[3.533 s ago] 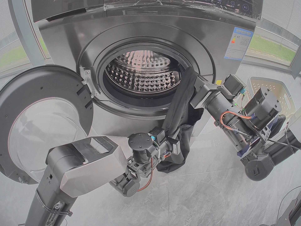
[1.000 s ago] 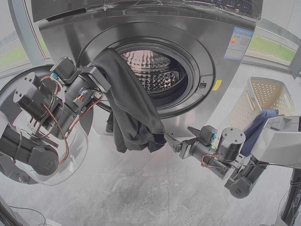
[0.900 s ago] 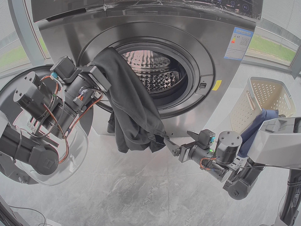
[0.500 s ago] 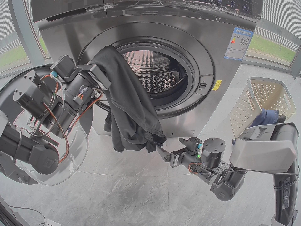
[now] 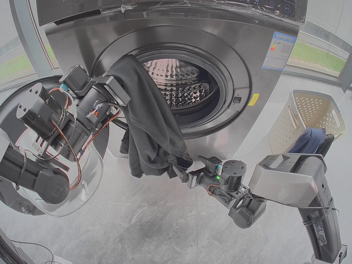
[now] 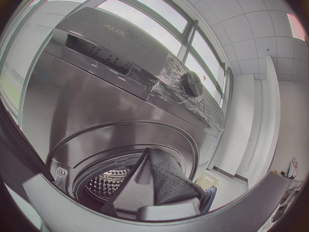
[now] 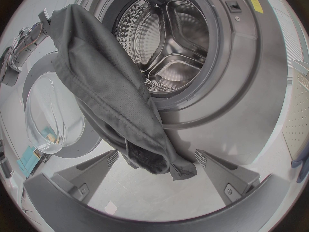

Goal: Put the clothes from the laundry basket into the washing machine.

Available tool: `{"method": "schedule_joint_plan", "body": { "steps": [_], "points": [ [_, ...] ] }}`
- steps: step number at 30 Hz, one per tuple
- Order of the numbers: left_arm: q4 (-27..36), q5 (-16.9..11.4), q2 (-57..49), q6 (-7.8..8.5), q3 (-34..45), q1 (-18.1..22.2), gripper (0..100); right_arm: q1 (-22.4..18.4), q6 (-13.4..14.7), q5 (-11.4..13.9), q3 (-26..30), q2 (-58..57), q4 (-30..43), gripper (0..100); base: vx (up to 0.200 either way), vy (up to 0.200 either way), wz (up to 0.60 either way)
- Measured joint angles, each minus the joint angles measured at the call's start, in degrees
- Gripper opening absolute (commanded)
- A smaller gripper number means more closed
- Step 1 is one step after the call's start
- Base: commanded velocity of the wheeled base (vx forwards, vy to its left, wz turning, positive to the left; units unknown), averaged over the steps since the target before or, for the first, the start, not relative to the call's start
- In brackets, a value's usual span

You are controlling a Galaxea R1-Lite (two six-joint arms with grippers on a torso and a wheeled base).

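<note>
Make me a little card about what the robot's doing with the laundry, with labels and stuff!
Left pincer: shut on the dark garment, beside the drum opening
Right pincer: open, around the garment's hanging lower corner
Washing machine: door open, no clothes seen in the drum
Laundry basket: at the robot's right, holding a blue garment
</note>
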Motion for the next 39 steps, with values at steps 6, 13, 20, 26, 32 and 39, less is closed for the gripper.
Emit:
{"method": "schedule_joint_plan", "body": {
  "steps": [6,13,20,26,32,39],
  "points": [
    [0.0,0.0,0.1,0.0,0.1,0.0,0,-0.7,-0.9,0.6,-6.7,3.4,0.2,100,0.0,0.0,0.0],
    [-0.1,0.0,0.2,0.0,0.1,0.0,0,-1.4,-1.0,0.7,-12.5,6.5,0.5,100,0.0,0.0,0.0],
    [-0.1,0.0,0.2,-0.13,0.0,0.0,0,-1.6,-0.5,0.3,-17.9,8.9,0.3,0,0.0,0.0,0.0],
    [0.0,0.0,0.2,-0.6,-0.1,0.3,0,-1.9,-0.4,0.2,-16.8,8.5,0.1,0,0.0,0.0,0.0],
    [0.0,0.0,0.5,-0.79,-0.2,1.4,0,-3.5,-1.0,0.6,-8.0,1.8,-0.1,0,0.0,0.0,0.0],
    [-0.1,0.0,1.5,-1.12,-0.4,3.2,0,-6.5,-2.2,2.9,6.8,-13.2,-0.1,0,0.0,0.0,0.0]
  ]
}}
